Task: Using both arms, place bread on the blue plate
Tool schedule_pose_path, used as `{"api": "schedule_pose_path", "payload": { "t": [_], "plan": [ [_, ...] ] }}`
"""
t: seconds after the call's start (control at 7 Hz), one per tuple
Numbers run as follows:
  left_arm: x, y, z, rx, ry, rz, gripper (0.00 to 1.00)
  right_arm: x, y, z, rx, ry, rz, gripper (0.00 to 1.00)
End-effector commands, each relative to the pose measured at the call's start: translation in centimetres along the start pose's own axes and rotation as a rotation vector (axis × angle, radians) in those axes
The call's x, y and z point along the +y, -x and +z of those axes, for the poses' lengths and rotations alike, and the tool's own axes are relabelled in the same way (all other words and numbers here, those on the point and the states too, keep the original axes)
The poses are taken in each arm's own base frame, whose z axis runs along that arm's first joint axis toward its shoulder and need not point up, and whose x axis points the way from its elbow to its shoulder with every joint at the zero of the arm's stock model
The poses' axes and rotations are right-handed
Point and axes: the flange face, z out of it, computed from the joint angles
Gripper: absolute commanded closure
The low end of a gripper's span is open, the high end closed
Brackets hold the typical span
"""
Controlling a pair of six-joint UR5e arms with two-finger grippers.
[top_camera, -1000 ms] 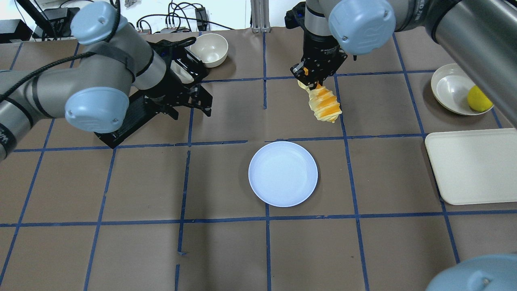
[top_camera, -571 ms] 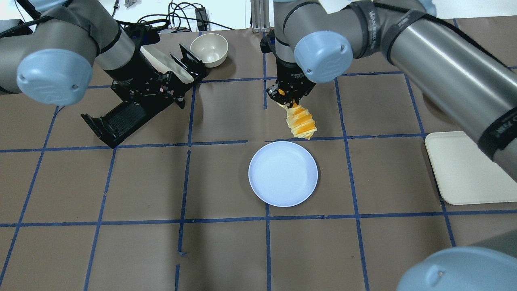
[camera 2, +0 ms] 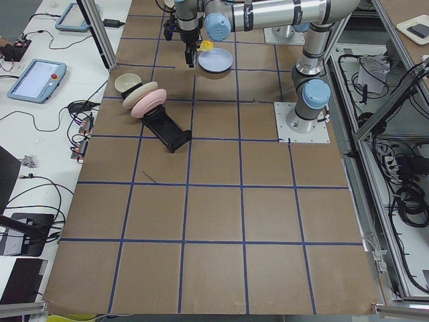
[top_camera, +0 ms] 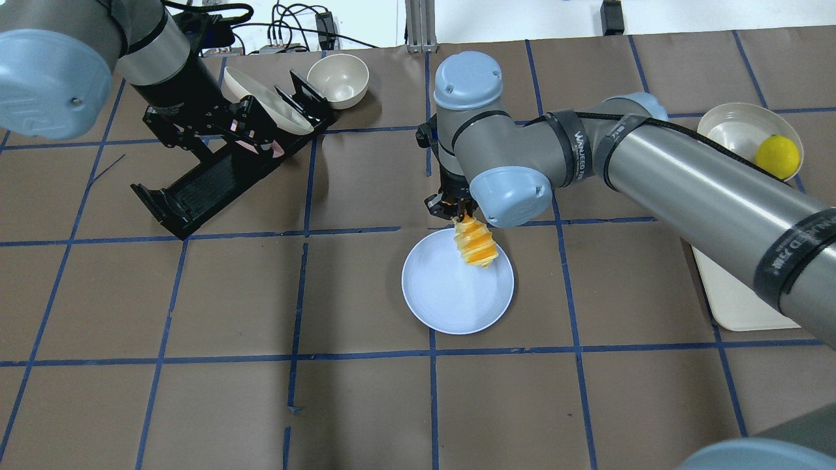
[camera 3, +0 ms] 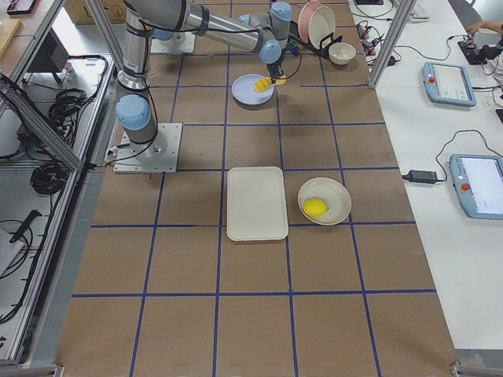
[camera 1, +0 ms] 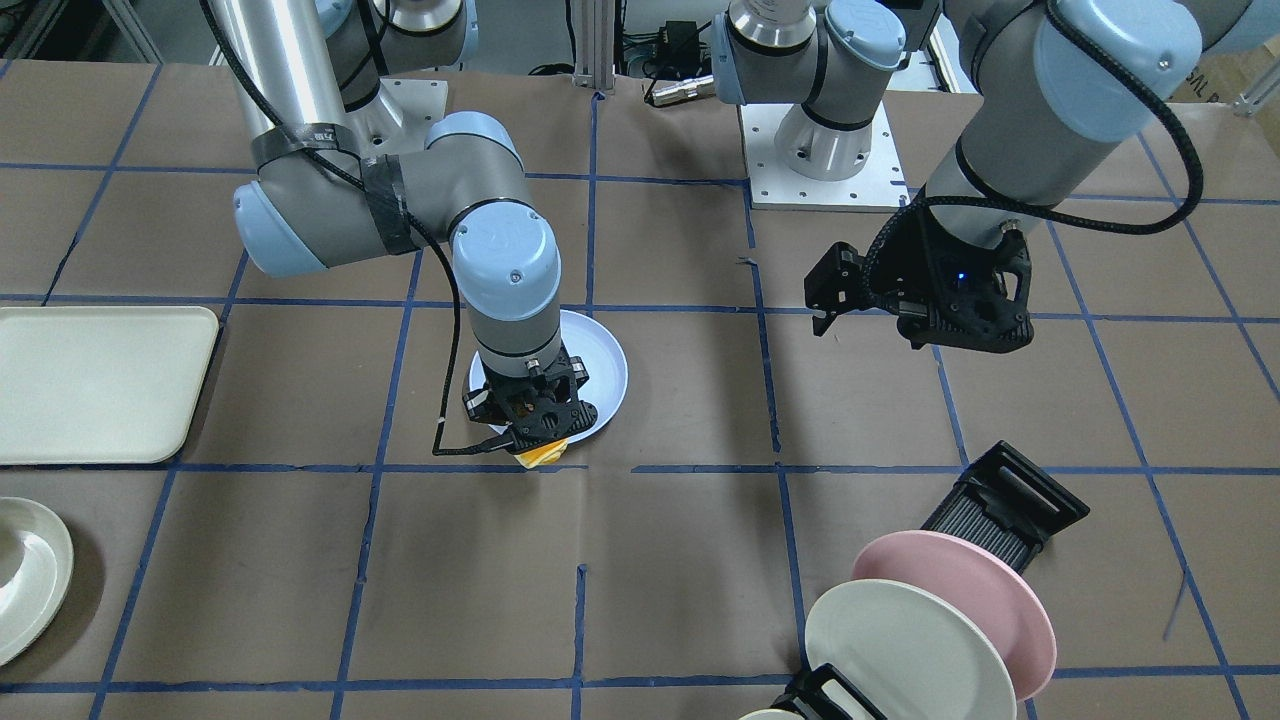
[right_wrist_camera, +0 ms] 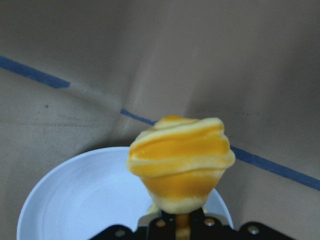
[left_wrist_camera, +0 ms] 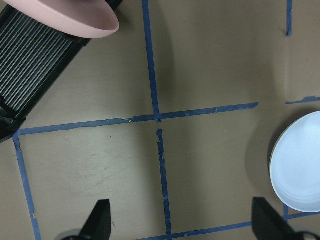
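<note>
My right gripper (top_camera: 454, 210) is shut on one end of the bread (top_camera: 475, 245), a pale yellow loaf with orange stripes. The loaf hangs tilted over the far rim of the blue plate (top_camera: 444, 300). The right wrist view shows the bread (right_wrist_camera: 180, 160) held above the plate (right_wrist_camera: 80, 200). The front view shows the right gripper (camera 1: 535, 425) at the plate's (camera 1: 605, 365) edge, with a bit of bread (camera 1: 540, 457) below it. My left gripper (camera 1: 870, 325) is open and empty, hovering near the dish rack. In the left wrist view its fingertips (left_wrist_camera: 100, 215) are wide apart, and the plate (left_wrist_camera: 300, 170) is at the right.
A black dish rack (top_camera: 209, 176) at the far left holds a pink plate (camera 1: 990, 590) and a cream plate (camera 1: 890, 650). A cream bowl (top_camera: 338, 78) stands behind it. A bowl (top_camera: 731, 134) with a lemon (top_camera: 777, 155) and a cream tray (top_camera: 738, 294) are at the right.
My right arm has carried the bread nearer, from the far side of the table to over the plate's far rim. My left arm has moved further left and back over the rack.
</note>
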Motion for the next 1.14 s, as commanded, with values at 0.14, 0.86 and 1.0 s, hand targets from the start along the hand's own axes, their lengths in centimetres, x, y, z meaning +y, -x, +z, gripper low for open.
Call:
{"api": "schedule_pose_path", "payload": {
  "t": [0.14,0.86,1.0],
  "plan": [
    [1.0,-0.1,-0.5,-0.003,-0.008,0.000,0.00,1.1,1.9,2.9,0.002,0.084,-0.043,0.98],
    [2.7,0.7,-1.2,-0.129,0.039,0.000,0.00,2.8,1.9,2.7,0.006,0.106,-0.053,0.00],
    [2.6,0.7,-1.1,-0.124,0.043,0.002,0.00,2.7,1.9,2.7,0.005,0.106,-0.053,0.00]
  ]
}}
